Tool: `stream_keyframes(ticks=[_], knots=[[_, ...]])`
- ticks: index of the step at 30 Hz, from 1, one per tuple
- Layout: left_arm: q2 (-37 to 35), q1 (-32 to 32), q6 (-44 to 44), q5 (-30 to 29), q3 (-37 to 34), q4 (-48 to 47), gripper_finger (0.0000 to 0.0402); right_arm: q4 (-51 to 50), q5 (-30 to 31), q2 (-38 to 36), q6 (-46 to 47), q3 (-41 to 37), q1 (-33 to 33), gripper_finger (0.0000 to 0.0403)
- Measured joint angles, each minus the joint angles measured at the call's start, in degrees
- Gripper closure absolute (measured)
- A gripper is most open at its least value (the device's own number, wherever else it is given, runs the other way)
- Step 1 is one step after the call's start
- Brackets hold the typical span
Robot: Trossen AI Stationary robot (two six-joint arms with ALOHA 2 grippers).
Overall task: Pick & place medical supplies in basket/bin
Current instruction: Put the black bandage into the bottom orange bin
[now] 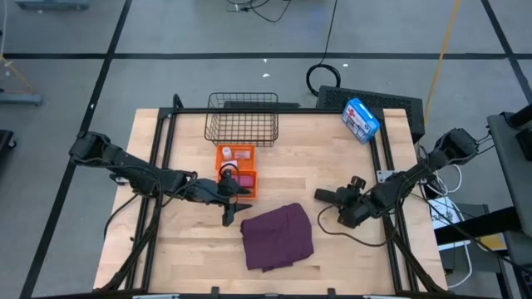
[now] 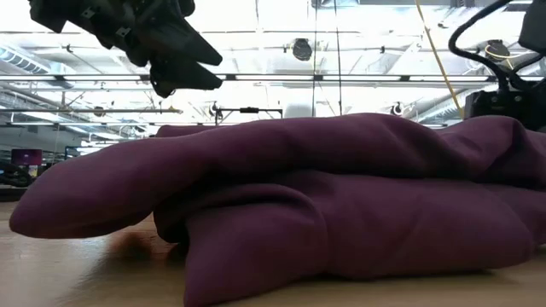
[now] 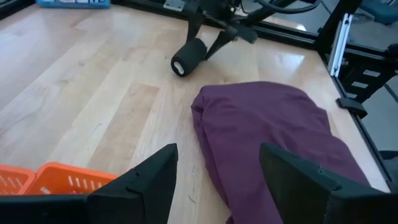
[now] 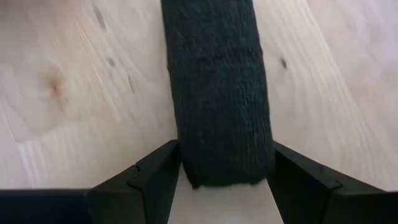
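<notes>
The black roll (image 4: 217, 93) lies lengthwise between the fingers of my right gripper (image 4: 217, 163), which is part open around it right of the purple-maroon cloth (image 1: 278, 237). The cloth is crumpled flat on the table's near middle. My left gripper (image 3: 217, 171) is open and hovers over bare wood between the orange bin (image 1: 237, 170) and the cloth (image 3: 273, 137), touching nothing. The bin holds a pink roll (image 1: 243, 179) and small items I cannot make out. The black wire basket (image 1: 241, 120) stands behind the bin. My right gripper straddles the black roll at one end (image 4: 217, 171), one finger (image 4: 158, 168) on each side of it, with the fingers lying along its length. The left wrist view shows the fingers slanting down onto the roll (image 3: 188, 57). Whether the roll is off the wood, I cannot tell.
A blue-and-white box with a red cross (image 1: 360, 118) sits at the far right corner. Black frame rails (image 1: 162, 149) run along both table sides. Bare wood lies left of the bin and between the cloth and the right gripper.
</notes>
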Motion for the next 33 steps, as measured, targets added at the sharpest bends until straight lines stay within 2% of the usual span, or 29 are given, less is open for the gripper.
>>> stream_keyframes(ticks=[5,10,15,20,24,29,33], knots=[[0.02,0.0,-0.11,0.0,0.0,1.39,0.0165,4.38,2.18,0.01,-1.8,-2.42,0.01,0.0189],[0.02,0.0,-0.13,0.0,0.02,2.64,0.0165,6.79,3.0,0.12,-3.85,-2.52,0.0,0.0215],[0.02,0.0,-0.28,-0.4,0.0,5.01,0.0165,10.88,3.03,0.23,-5.91,-2.66,-0.02,0.0273],[0.02,0.08,-4.2,-4.16,0.0,7.06,0.0165,11.72,3.09,0.27,-9.78,-1.9,-0.08,0.0344],[0.02,0.49,-5.14,-4.52,0.02,9.42,0.0165,11.59,3.37,-0.64,-17.88,0.4,-0.13,0.0361],[0.24,1.91,-5.6,-4.6,1.82,11.28,0.0165,14.08,14.7,-1.95,-32.21,4.76,-0.09,0.0361],[2.57,2.89,-4.09,-4.58,5.08,11.35,0.0165,26.89,24.05,-1.89,-49.91,5.91,-0.37,0.036]])
